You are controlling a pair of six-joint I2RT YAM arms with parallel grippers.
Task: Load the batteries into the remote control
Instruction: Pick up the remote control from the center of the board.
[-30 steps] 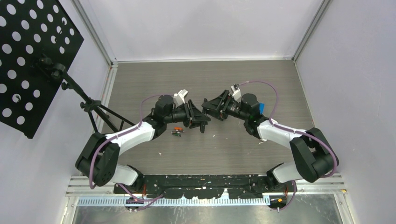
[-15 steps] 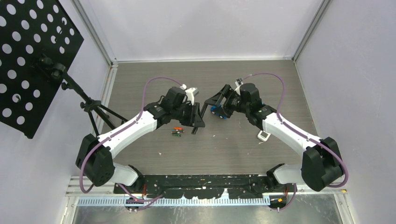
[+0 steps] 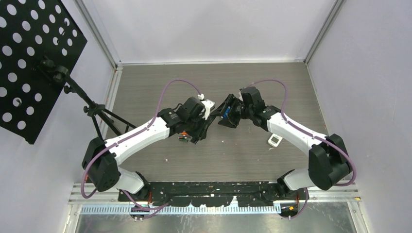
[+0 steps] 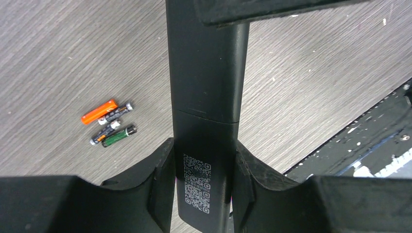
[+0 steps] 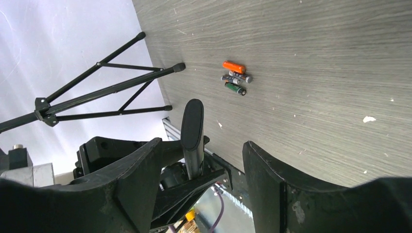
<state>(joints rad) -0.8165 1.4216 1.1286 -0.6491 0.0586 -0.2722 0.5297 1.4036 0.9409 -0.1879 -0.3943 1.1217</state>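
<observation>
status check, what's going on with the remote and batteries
Left fingers shut on remote. Right fingers open, straddling its tip, not clamped. Batteries loose together on table. Nothing blocking them.

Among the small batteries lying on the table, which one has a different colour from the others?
The orange-red battery, at the edge of the group; the other batteries are dark green-black.
</observation>
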